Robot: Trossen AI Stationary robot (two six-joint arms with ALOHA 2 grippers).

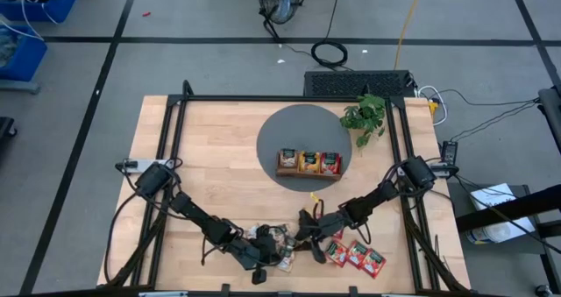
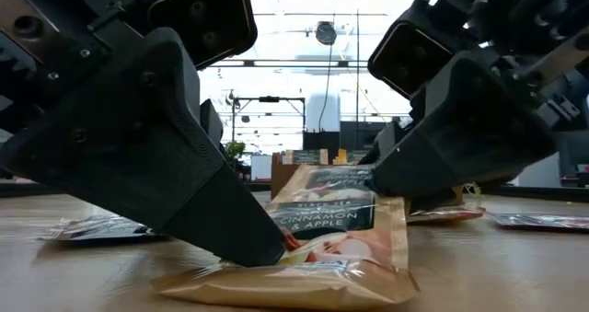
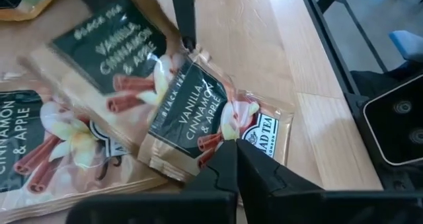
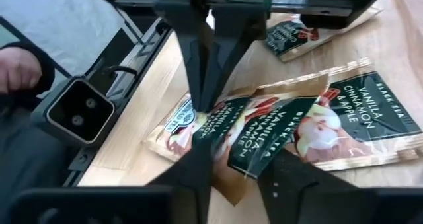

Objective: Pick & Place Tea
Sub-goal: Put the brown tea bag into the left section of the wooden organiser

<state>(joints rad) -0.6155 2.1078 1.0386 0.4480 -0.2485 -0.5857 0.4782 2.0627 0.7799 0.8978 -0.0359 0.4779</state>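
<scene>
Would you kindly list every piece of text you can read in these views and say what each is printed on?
"BLACK TEA / VANILLA CINNAMON & APPLE": tea sachet pinched by the left gripper.
"AD TEA", brand cut off: same sachet's corner.
"BLACK TEA / VANILLA, CINNAMON & APPLE": second sachet, right wrist view.
"CINNAMON APPLE": front sachet, low view.
Red sachets, tray packets: too small.

bright even overhead light, blown-out ceiling glare behind, motion-blurred sachets [image 3: 99, 59] at wrist
</scene>
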